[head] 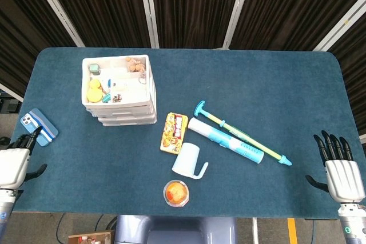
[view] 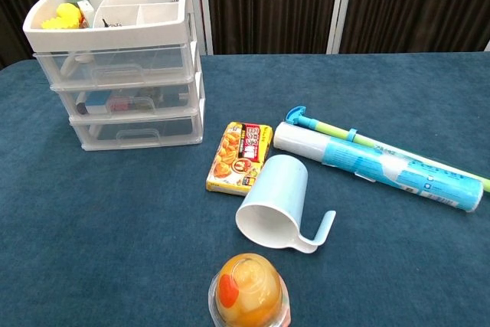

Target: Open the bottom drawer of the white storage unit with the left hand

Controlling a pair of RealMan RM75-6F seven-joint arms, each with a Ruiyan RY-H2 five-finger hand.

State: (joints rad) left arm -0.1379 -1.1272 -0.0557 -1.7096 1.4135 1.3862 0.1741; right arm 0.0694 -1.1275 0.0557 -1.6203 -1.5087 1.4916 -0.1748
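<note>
The white unit (head: 119, 90) stands at the upper left of the head view on the blue desk (head: 257, 84), its three drawers all pushed in. The bottom drawer (view: 138, 131) shows at the left of the chest view, shut flush, its handle facing the camera. The open tray on top holds small items, a yellow one among them.

The left hand (head: 12, 164) sits at the lower left edge of the head view, over the desk's left edge and well apart from the unit; its fingers (head: 23, 141) point up the frame, loosely apart, holding nothing. Just above it lies a blue phone (head: 39, 126). The right hand (head: 341, 176) is at the lower right edge, fingers spread wide and empty.

In the middle of the desk lie a snack pack (view: 240, 156), a pale blue cup (view: 277, 203) on its side just below it, a jelly cup (view: 248, 290) near the bottom edge, and a blue tube (view: 375, 166) with a thin pump (view: 360, 140) beside it to the right.
</note>
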